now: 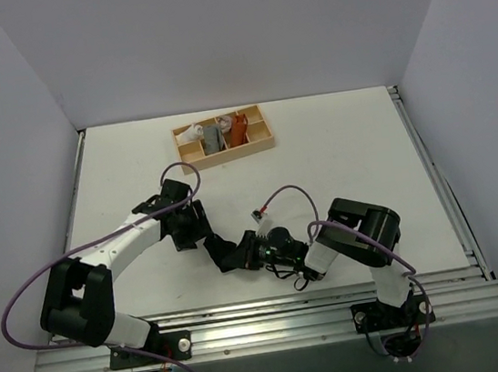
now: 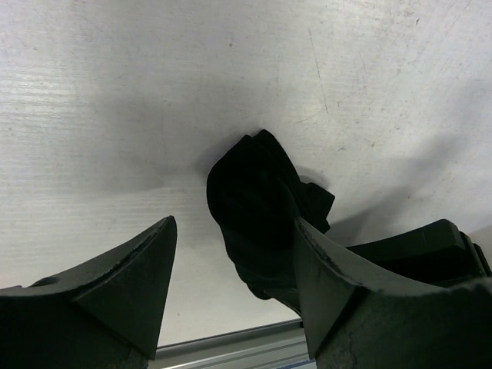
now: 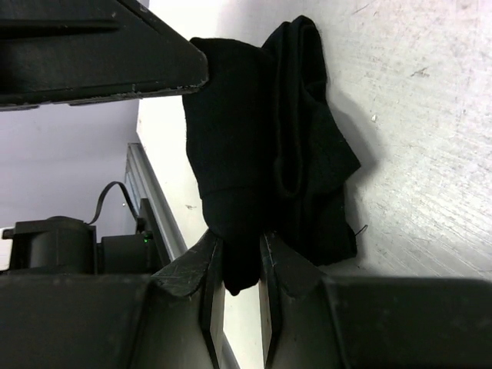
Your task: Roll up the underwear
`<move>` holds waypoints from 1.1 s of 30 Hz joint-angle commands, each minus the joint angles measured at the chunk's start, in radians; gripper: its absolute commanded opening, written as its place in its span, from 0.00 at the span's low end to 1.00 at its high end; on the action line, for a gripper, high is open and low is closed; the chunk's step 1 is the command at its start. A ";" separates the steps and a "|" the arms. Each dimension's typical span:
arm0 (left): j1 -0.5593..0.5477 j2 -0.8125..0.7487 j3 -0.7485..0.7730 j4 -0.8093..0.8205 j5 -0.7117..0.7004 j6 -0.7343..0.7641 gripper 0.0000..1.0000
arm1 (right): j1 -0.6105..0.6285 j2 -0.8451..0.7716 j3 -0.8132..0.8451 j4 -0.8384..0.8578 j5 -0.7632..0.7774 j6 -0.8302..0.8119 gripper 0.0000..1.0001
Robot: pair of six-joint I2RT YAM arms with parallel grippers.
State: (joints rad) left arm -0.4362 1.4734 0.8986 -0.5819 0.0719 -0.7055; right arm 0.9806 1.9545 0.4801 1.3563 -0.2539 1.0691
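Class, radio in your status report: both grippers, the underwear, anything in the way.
Left gripper open at the underwear. Right gripper shut on it; cloth bunched. Wooden tray far off, not obstructing.

The tray [image 1: 227, 155] sits on the far part of the counter [image 1: 338, 165], a little left of centre. Four cloth rolls [image 1: 213, 136] lie side by side in its compartments. Well apart from it, toward the near edge, the underwear [image 1: 224, 252] lies on the counter between the two arms. The left end effector [image 1: 190, 227] is just beside it on its far left. The right end effector [image 1: 245, 252] is at its right, with one end of the underwear between its fingers [image 3: 207, 265].
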 commanded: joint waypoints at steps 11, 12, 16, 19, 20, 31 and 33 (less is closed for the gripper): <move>-0.029 0.016 -0.156 0.240 0.094 -0.133 0.68 | 0.009 0.162 -0.078 -0.157 -0.051 0.095 0.00; -0.033 0.021 -0.162 0.241 0.089 -0.137 0.68 | 0.007 0.167 -0.080 -0.143 -0.051 0.101 0.00; -0.036 0.037 -0.165 0.232 0.057 -0.127 0.48 | 0.007 0.185 -0.092 -0.088 -0.059 0.132 0.00; -0.039 0.079 -0.116 0.183 0.046 -0.100 0.22 | 0.007 0.144 -0.092 -0.149 -0.053 0.121 0.11; -0.042 0.090 -0.081 0.159 0.033 -0.083 0.19 | 0.009 0.094 -0.090 -0.184 -0.042 0.106 0.16; -0.099 0.122 -0.023 0.068 -0.124 -0.043 0.12 | 0.006 -0.273 0.112 -0.910 0.140 -0.112 0.50; -0.114 0.130 -0.013 0.057 -0.139 -0.043 0.12 | 0.004 -0.319 0.144 -0.945 0.151 -0.127 0.52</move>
State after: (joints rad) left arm -0.5316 1.5600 0.8776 -0.4404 0.0475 -0.7963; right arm 0.9894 1.6867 0.5911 0.7086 -0.1860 1.0348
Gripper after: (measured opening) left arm 0.229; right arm 0.514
